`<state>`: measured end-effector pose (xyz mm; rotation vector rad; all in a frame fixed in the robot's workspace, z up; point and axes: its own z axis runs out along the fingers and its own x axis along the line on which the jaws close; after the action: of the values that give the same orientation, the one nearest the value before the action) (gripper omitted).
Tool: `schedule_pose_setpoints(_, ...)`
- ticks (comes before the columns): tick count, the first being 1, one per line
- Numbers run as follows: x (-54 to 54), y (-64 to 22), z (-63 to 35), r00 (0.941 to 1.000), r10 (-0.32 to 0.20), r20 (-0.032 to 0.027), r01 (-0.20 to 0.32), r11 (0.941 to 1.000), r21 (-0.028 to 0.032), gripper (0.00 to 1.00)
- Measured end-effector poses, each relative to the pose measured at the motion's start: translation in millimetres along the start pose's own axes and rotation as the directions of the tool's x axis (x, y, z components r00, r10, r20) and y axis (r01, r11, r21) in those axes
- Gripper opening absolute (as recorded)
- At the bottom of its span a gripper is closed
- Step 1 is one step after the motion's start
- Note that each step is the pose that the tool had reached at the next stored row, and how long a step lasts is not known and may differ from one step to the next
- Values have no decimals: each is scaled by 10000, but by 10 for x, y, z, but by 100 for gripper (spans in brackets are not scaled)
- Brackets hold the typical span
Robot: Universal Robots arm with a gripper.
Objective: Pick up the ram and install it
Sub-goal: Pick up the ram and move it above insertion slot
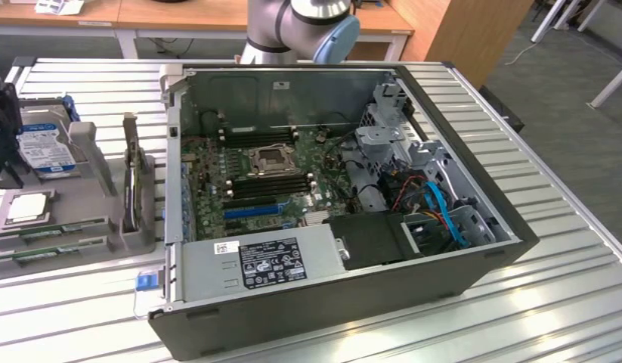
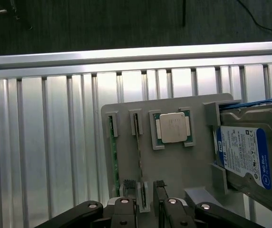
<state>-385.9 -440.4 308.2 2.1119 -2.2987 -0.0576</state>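
Black end effector (image 2: 143,187), jaws part open and gripping nothing, sits astride the near end of a long, narrow green ram stick (image 2: 139,152) standing on edge in a grey plastic holder (image 2: 174,175), with a square silver processor chip (image 2: 173,128) beyond, all on the ribbed metal surface (image 2: 55,142).

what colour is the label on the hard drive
The label on the hard drive is blue with a white panel; it shows best in the wrist view.
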Motion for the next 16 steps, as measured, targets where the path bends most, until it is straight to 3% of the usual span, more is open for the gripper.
schedule_pose_setpoints(16,1,-1,11,9996,-291,-9,291,9996,0,29)
